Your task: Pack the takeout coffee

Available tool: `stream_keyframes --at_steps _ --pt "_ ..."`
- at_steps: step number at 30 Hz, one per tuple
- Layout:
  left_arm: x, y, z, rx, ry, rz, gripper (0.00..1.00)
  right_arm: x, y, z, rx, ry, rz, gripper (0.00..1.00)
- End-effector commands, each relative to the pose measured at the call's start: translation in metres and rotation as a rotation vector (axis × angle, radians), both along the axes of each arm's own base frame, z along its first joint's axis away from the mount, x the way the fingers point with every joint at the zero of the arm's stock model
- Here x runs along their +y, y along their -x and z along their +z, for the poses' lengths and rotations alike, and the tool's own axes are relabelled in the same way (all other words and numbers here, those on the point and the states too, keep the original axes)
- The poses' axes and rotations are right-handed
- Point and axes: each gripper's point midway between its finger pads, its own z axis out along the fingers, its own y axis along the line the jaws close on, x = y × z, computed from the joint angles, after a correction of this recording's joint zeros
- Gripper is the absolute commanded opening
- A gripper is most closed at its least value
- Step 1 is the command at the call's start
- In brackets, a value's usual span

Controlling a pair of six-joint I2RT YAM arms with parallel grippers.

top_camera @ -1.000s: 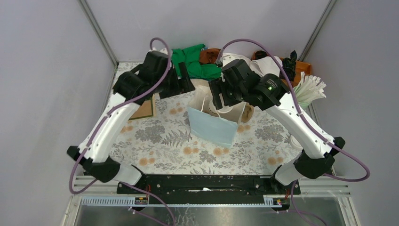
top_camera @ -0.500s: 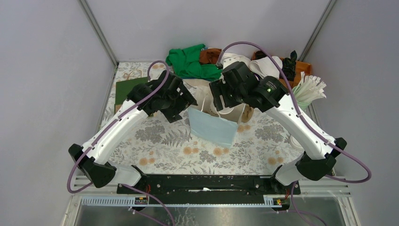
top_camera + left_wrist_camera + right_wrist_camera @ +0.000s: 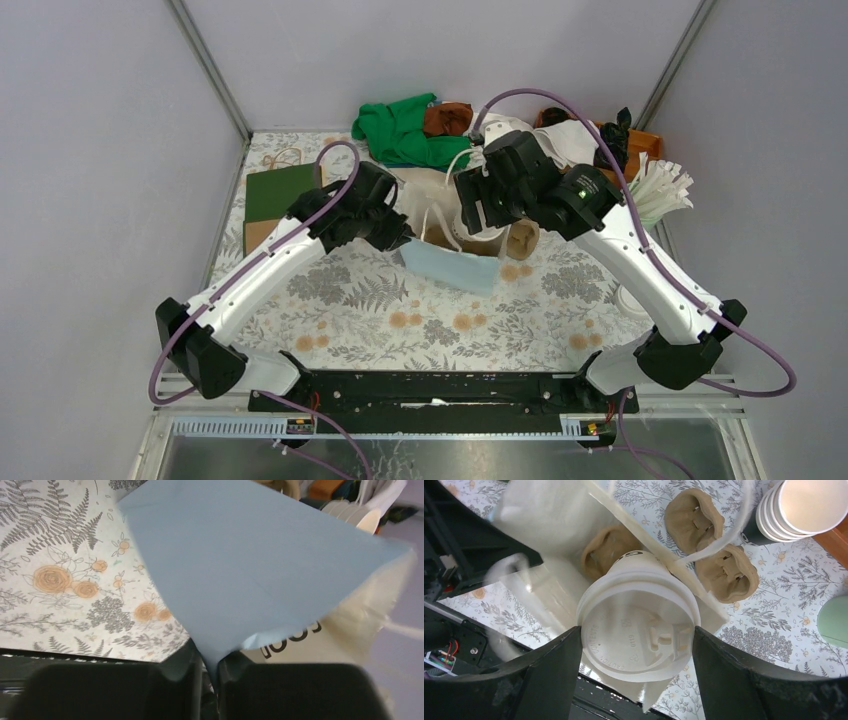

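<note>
At the centre of the top view, the right claw (image 3: 638, 650) is clenched on the sides of the lidded coffee cup (image 3: 639, 625), at the open mouth of the blue bag (image 3: 450, 268). Just left, the left claw (image 3: 210, 667) pinches the bag's blue edge above the floral counter (image 3: 340, 300).

There was one white-lidded pale paper cup (image 3: 639, 630), one blue-fronted cream bag (image 3: 250, 565), two brown moulded pulp trays, one stack of lidless cream-rimmed cups (image 3: 804, 505) and one green cloth (image 3: 400, 130).
</note>
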Motion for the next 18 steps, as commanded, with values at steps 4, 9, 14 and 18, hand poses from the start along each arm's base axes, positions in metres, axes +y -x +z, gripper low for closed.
stream_keyframes --at_steps 4,9,14,18 --pt "-0.004 -0.030 0.034 -0.190 -0.055 -0.169 0.00 -0.008 0.001 0.015 -0.020 -0.026 0.017 0.66" --pt "-0.004 -0.033 0.033 -0.183 -0.110 -0.421 0.00 -0.008 0.007 0.013 -0.007 -0.013 0.059 0.66" --pt "0.000 -0.021 0.029 -0.033 -0.157 -0.569 0.00 0.002 0.013 0.005 -0.002 0.022 0.094 0.66" --pt "0.006 -0.011 0.032 0.051 -0.200 -0.652 0.00 0.016 0.015 0.002 -0.007 0.046 0.106 0.66"
